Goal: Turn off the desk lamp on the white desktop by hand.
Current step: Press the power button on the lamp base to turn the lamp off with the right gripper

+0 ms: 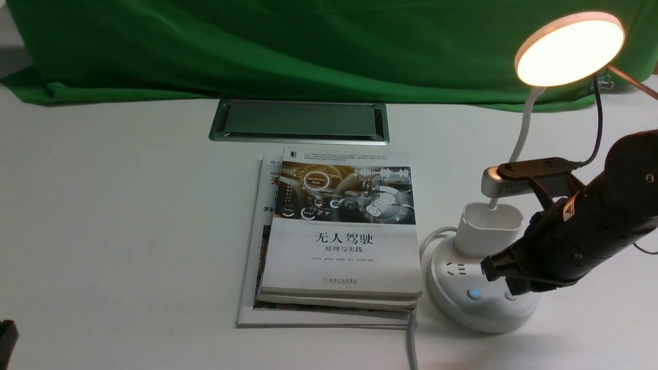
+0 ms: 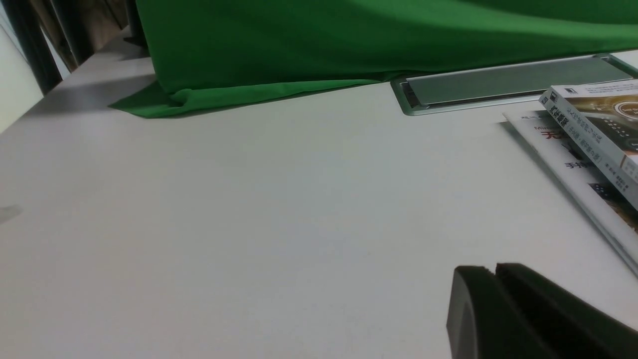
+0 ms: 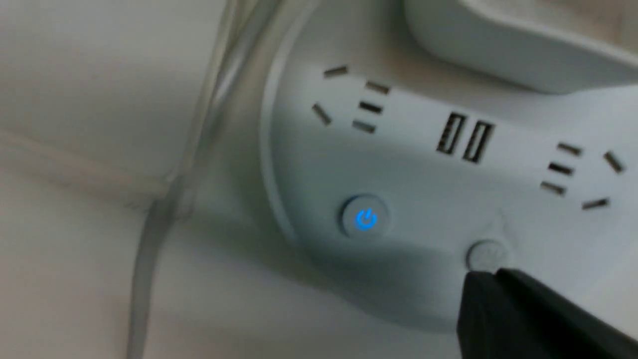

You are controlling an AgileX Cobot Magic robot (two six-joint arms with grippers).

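On my feed the white desktop point(image 1: 128, 216) looks smooth and matt, with a soft sheen near its right side. The hatch point(image 1: 300, 119) at the far side reads as metal, its frame glossier than the panel. Behind it I see green cloth point(image 1: 308, 51), softly creased. The desk lamp point(image 1: 483, 293) on the right seems smooth satin plastic — base and cup alike. The books point(image 1: 344, 231) are paper, their covers faintly glossy. My right gripper point(image 1: 496, 272) appears dark, mostly matt plastic — slightly shiny along its curves.
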